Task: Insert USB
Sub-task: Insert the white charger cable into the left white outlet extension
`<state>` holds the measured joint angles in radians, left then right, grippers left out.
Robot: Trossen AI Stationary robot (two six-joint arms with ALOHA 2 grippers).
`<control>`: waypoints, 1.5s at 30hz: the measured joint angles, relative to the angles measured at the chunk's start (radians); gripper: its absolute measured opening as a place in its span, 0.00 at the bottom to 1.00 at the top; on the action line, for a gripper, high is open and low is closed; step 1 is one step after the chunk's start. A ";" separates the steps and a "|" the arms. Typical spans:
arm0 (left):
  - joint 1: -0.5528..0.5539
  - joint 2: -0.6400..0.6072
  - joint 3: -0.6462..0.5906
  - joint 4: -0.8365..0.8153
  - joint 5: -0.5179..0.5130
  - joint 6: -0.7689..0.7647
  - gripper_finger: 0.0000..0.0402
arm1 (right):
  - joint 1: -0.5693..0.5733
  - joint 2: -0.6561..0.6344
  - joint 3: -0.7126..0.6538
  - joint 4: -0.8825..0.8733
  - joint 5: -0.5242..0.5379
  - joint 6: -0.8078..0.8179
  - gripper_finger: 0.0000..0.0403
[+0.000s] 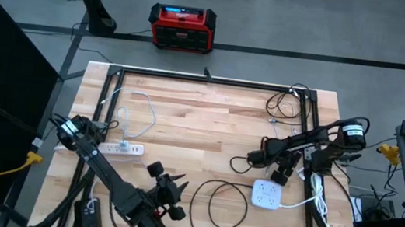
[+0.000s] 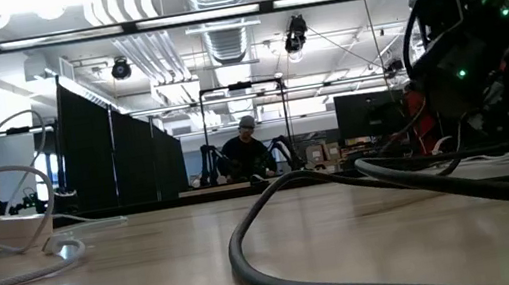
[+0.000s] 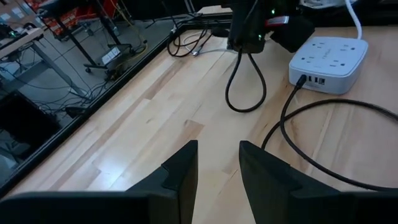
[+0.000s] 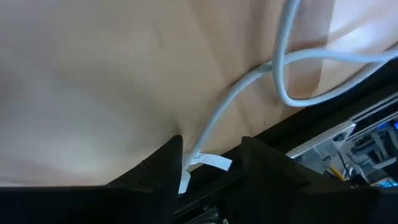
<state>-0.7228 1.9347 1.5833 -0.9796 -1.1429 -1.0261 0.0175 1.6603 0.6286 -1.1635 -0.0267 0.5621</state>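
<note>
Bare wood table (image 1: pixel 209 122) centre; right gripper (image 1: pixel 282 173) near its edge.

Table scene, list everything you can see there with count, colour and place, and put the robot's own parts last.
Table: one, light wood with a black frame, centre of the high view.
Square power hub: one, white, near the right arm, a black cable plugged into its side.
Black cable: one, looped on the wood left of the hub.
Power strip: one, white, long, by the left arm, with a white cord looped behind it.
Red box: one, red and black, on the floor beyond the table.
Person: one, far off in the low view.
Left tool: one, dark, parted with nothing between, over bare wood.
Right tool: one, dark, a white cable between its fingers.
</note>
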 joint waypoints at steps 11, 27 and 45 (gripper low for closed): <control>-0.002 0.000 0.000 -0.001 -0.011 -0.004 0.26 | 0.002 -0.059 0.025 0.055 -0.007 -0.054 0.02; 0.014 0.000 0.000 0.039 -0.142 -0.068 0.26 | 0.344 -0.587 0.217 0.629 0.390 -0.044 0.00; 0.322 -0.002 0.000 0.628 0.429 0.499 0.62 | 0.454 -0.350 0.420 0.694 0.632 -0.168 0.00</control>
<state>-0.4004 1.9331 1.5833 -0.3520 -0.7142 -0.5274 0.4713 1.3105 1.0484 -0.4692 0.6052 0.3941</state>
